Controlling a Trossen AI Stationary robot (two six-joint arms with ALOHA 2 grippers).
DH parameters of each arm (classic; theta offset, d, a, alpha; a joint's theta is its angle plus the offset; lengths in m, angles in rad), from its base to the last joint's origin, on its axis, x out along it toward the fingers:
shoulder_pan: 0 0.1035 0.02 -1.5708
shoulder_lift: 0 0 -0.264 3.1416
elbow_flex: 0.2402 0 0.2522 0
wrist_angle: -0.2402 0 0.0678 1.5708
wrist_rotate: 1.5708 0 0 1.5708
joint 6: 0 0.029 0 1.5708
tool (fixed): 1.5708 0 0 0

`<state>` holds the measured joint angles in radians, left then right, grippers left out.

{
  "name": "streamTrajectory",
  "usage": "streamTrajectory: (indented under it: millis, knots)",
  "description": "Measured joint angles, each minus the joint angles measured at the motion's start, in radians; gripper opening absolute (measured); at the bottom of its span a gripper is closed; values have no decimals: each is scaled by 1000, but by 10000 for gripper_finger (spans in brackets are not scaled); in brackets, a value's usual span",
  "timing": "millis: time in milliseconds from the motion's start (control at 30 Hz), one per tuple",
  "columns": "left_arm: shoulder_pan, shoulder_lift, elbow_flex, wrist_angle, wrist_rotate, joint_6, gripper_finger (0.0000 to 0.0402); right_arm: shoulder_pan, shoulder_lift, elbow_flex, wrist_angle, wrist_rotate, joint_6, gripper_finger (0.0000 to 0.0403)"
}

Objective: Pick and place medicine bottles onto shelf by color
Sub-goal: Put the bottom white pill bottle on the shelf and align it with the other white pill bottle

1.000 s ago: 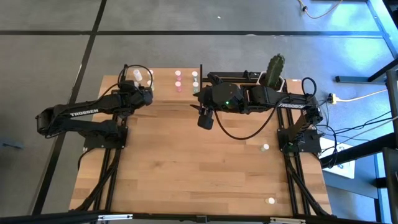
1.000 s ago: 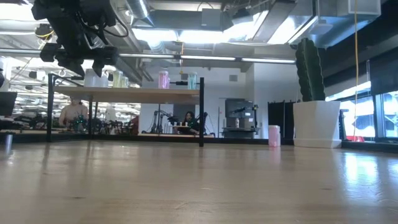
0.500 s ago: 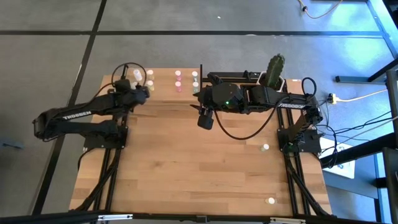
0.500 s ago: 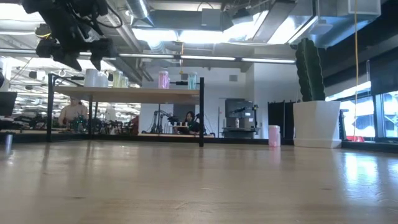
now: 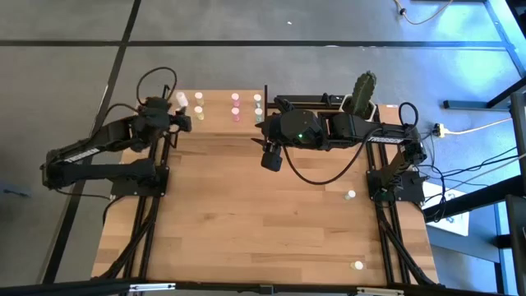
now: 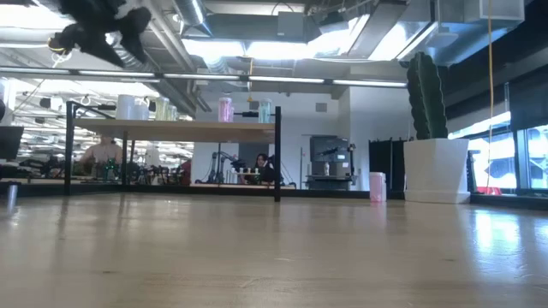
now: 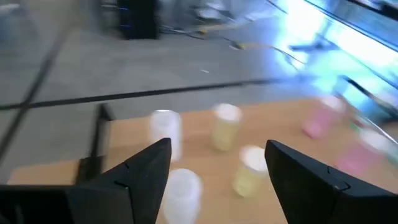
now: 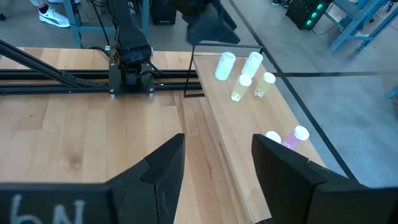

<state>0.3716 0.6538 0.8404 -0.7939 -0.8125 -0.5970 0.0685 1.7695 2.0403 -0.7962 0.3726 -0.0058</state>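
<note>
Shelf: light-wood board with black posts, at the far edge of the desk. Medicine bottles on the shelf: two white and two pale yellow at its left end, pink ones near the middle. Two more bottles stand on the desk near its right edge, well apart from the shelf. Left tool: jaws apart, empty, raised just beside the white and yellow group. Right tool: jaws apart, empty, over the desk in front of the shelf. Cactus in a white pot: far right corner.
</note>
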Motion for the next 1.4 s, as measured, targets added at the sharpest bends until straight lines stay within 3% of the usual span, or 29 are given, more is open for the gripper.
streamTrajectory:
  millis: [133, 200, 600, 800, 1000, 1400]
  knots:
    - [-8, -2, 38, -33, 169, 91, 243, 0, 0, 0, 0, 0, 1, 188]
    - [-8, -2, 51, -78, 205, 87, 236, 0, 0, 0, 0, 0, 0, 188]
    - [-8, 3, 60, -272, 231, 1, 133, 0, 0, 0, 0, 0, 1, 188]
    - [4, 26, 60, -270, 193, -3, 73, 0, 0, 0, 0, 0, 1, 188]
    - [60, 96, 60, -279, 224, -26, 7, 0, 0, 0, 0, 0, 1, 188]
    - [180, 201, 60, -277, 326, -57, 1, 0, 0, 0, 0, 0, 0, 188]
